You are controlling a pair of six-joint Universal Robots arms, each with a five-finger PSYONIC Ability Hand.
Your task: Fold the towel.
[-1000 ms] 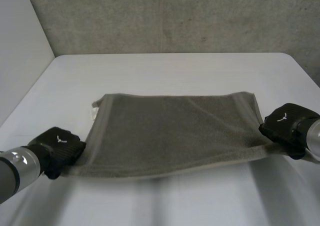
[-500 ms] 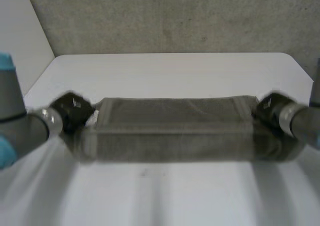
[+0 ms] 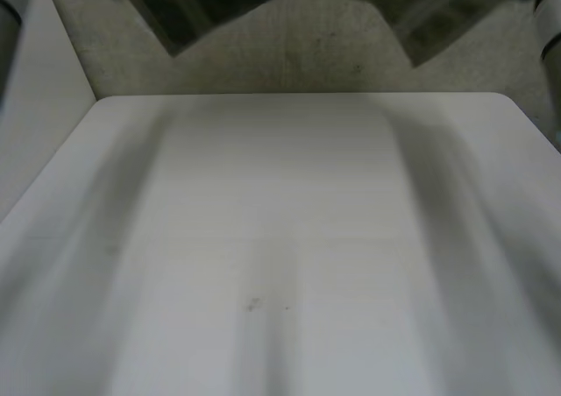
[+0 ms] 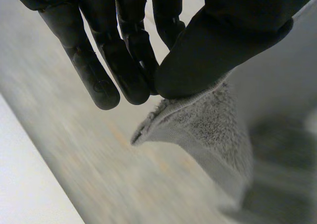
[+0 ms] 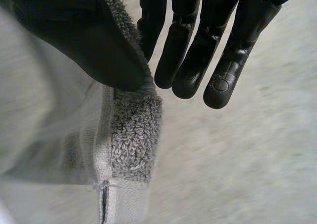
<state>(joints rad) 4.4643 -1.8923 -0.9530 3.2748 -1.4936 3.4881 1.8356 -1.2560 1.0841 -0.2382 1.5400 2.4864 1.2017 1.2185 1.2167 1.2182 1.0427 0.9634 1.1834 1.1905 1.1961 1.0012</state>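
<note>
In the head view I see the towel point(image 3: 188, 15) held high above the table point(image 3: 280, 238), in front of the grey back wall point(image 3: 289, 59). It is stretched from side to side, so its long axis runs across the view, from my left arm's side to my right arm's side. Its lower edge hangs in two drooping parts with a raised arch between them, and it is blurred. The white tabletop runs wide and flat from the near side up to its far edge at the wall, with a rounded far right corner point(image 3: 507, 98) and a pale side wall point(image 3: 44, 107) along its left. Two small dark specks point(image 3: 254, 305) sit near the middle.

In the left wrist view, my left hand point(image 4: 223, 40) grips a corner of the towel point(image 4: 208, 130). The thumb presses the cloth against the fingers point(image 4: 99, 70), which are nearly straight. The corner sticks out just past the thumb tip, and the rest of the cloth falls away below the hand.

In the right wrist view, my right hand point(image 5: 89, 35) pinches the towel point(image 5: 133, 130) the same way, thumb on the looped pile and the fingers point(image 5: 223, 60) straight behind it. The short end with its flat woven hem point(image 5: 106, 194) hangs down just past the thumb.
</note>
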